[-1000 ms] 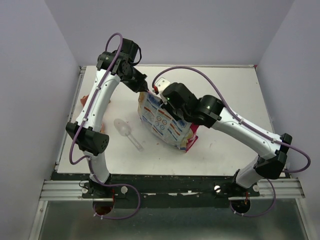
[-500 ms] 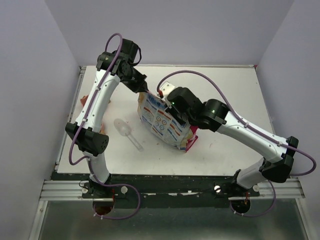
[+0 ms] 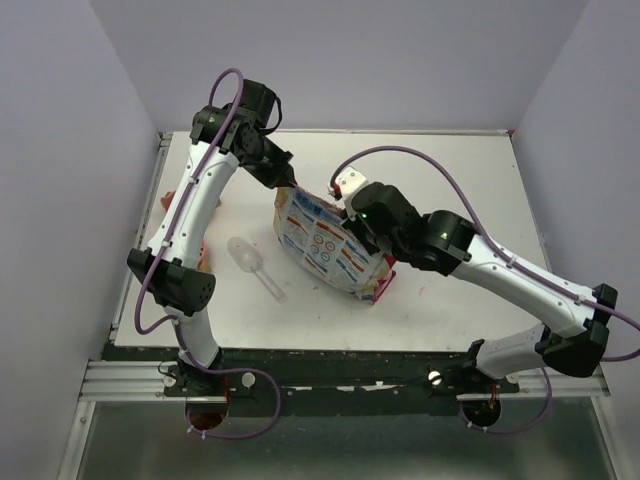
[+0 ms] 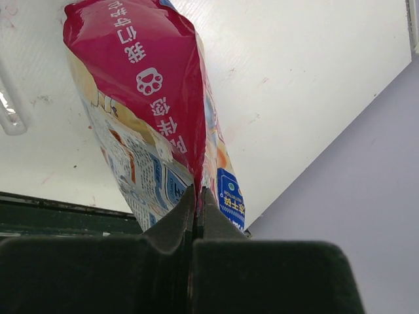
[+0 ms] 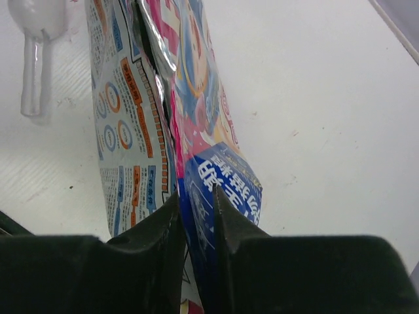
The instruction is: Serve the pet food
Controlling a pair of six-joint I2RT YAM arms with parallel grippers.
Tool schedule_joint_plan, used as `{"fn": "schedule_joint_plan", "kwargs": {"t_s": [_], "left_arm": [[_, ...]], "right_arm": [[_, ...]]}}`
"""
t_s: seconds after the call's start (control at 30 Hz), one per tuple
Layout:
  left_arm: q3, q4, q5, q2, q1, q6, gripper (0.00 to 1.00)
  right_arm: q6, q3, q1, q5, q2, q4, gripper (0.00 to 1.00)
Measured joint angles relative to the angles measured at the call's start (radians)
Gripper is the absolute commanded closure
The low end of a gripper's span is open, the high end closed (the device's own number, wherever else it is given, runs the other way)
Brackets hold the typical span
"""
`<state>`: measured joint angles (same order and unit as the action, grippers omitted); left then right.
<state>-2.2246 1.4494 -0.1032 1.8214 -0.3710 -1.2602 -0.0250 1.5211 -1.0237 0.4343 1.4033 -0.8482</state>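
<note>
Rim of bag [image 3: 322, 240] is pinched by left gripper [image 4: 196, 196] and right gripper [image 5: 194, 204] is now sliding along it, away from the left one.

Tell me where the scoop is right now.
In the top view, the scoop lies flat on the table just left of the bag, between it and the left arm.
</note>
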Motion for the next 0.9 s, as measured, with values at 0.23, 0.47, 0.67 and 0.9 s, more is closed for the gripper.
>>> {"fn": "schedule_joint_plan", "kwargs": {"t_s": [0.23,0.47,0.67,0.9], "left_arm": [[0.002,-0.003,-0.007,-0.003,0.0,-0.002,1.0],[0.003,-0.003,-0.019,-0.004,-0.002,-0.001,1.0],[0.042,-0.013,-0.01,-0.019,0.018,-0.01,1.0],[0.105,-0.035,-0.024,-0.061,0.033,-0.059,1.0]], "right_arm": [[0.041,-0.109,-0.003,0.005,-0.137,0.037,1.0],[0.055,-0.144,-0.002,-0.02,-0.167,0.066,0.67],[0.053,-0.076,0.003,-0.023,-0.126,0.039,0.47],[-0.069,0.082,0.007,-0.078,0.09,0.208,0.46]]}}
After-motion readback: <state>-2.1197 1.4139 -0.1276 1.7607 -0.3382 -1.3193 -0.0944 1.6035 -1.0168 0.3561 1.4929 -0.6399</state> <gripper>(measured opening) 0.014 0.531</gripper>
